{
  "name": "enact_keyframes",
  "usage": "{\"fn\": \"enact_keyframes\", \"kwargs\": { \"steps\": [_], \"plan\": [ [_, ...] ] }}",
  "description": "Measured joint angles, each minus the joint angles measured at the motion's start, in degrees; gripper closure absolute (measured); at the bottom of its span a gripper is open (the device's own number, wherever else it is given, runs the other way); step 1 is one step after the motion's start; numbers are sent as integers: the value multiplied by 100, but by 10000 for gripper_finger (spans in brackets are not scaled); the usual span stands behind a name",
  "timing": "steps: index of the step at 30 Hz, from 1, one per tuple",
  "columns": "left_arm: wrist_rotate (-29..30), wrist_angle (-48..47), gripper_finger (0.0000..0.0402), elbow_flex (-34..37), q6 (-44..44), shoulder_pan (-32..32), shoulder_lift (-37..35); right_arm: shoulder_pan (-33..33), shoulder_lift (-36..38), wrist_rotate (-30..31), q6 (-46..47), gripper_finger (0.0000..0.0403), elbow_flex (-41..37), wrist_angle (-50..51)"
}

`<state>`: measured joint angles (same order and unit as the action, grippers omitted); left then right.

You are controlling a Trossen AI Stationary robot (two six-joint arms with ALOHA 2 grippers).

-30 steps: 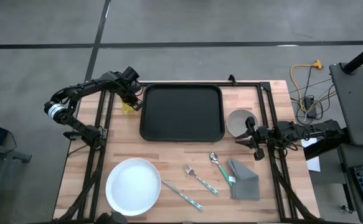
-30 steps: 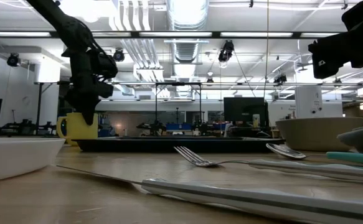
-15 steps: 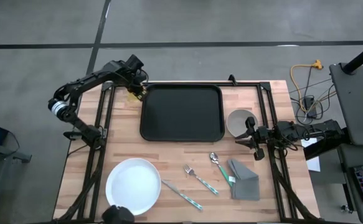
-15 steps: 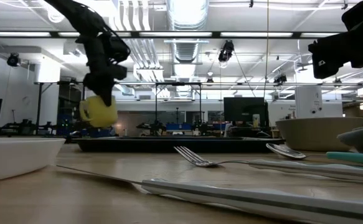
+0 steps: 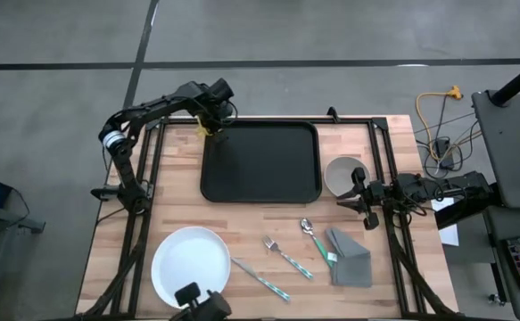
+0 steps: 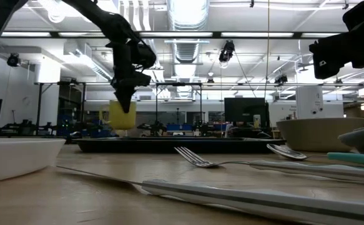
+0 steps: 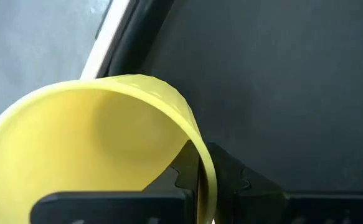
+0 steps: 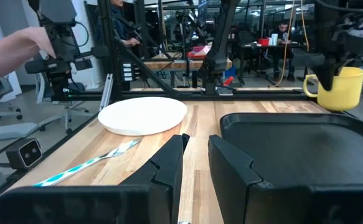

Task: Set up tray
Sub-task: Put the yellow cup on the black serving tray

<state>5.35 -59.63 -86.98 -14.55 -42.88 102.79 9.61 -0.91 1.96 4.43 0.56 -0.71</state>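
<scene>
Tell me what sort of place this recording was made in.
Probably a robotics lab or workshop: exposed silver ceiling ducts and strip lights overhead, more metal-framed workbenches behind, and a bare concrete floor around the wooden butcher-block table.

The high view looks straight down on the whole table (image 5: 170, 201) and both arms. The low view sits at table height, very near the cutlery, facing level across into the room. The left wrist view looks close down on the yellow cup (image 7: 100, 149) above the tray (image 7: 281, 93). The right wrist view faces across the table; its cup and tray also appear in the low view.
</scene>
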Motion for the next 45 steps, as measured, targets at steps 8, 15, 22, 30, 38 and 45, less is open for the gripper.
{"fn": "enact_keyframes", "kwargs": {
  "steps": [8,15,22,30,38,45],
  "plan": [
    [-325,251,401,-85,7,49,245,0,1,0,-5,335,0,1],
    [-386,371,401,-83,10,51,556,2,0,0,2,335,0,0],
    [-390,400,401,-80,26,49,659,2,0,0,-7,335,0,2],
    [-388,412,397,-80,33,49,668,0,0,0,-1,335,0,2],
    [-388,456,394,-80,198,49,668,0,0,0,1,335,0,1],
    [-374,520,393,-78,389,49,668,1,0,0,-7,335,0,2]
  ]
}}
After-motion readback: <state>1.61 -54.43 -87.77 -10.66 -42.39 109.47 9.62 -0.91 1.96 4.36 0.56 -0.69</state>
